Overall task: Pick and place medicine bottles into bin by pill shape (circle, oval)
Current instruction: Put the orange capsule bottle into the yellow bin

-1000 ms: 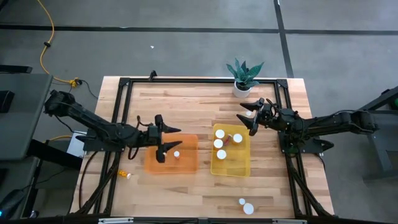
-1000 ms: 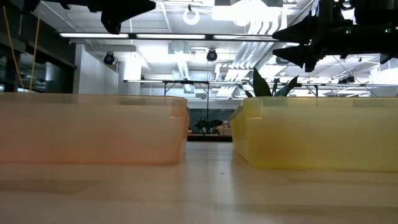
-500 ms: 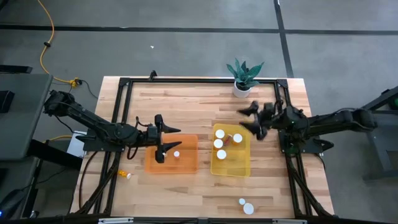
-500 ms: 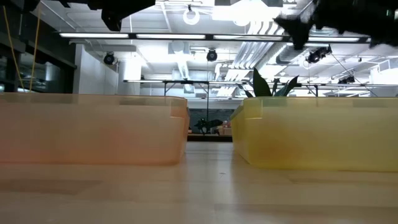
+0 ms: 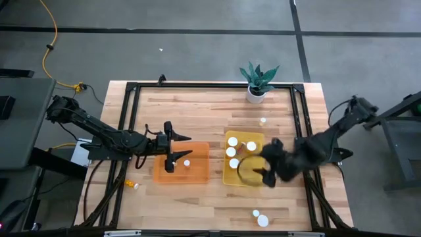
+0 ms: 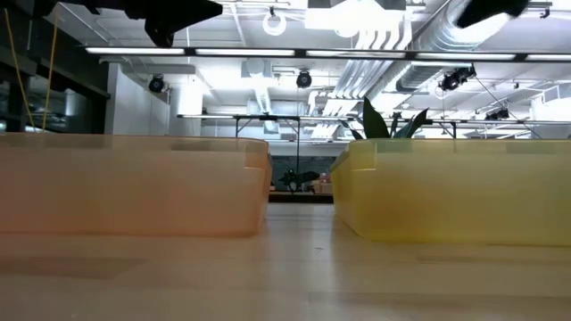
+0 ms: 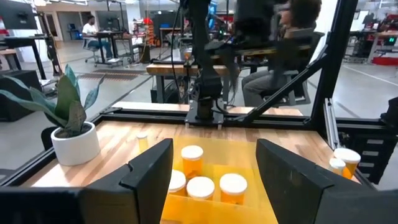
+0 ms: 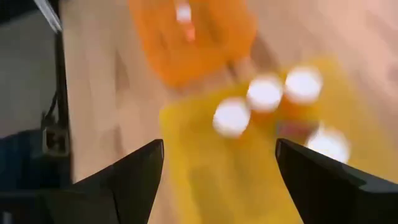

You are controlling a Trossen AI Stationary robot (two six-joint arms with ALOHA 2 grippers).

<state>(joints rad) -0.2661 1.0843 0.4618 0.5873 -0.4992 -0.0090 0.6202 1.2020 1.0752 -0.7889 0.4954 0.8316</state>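
The medicine bottles are amber with white caps. Several stand in the yellow bin, with one lying among them, and one stands in the orange bin. One bottle stands on the table near the plant, two stand by the near edge, and one lies at the near left. My left gripper hovers open and level over the orange bin, facing the yellow bin. My right gripper hangs open over the yellow bin's right side, tipped downward, with caps beyond its fingers.
A white pot with a green plant stands at the far edge. A black frame runs around the table. In the low view both bins stand side by side, a narrow gap between them. People sit in the room beyond.
My right gripper has swung from beside the bottle near the plant toward the near edge, tipping downward, and is now over the yellow bin. It stayed open. That bottle remains standing on the table. My left gripper has kept still.
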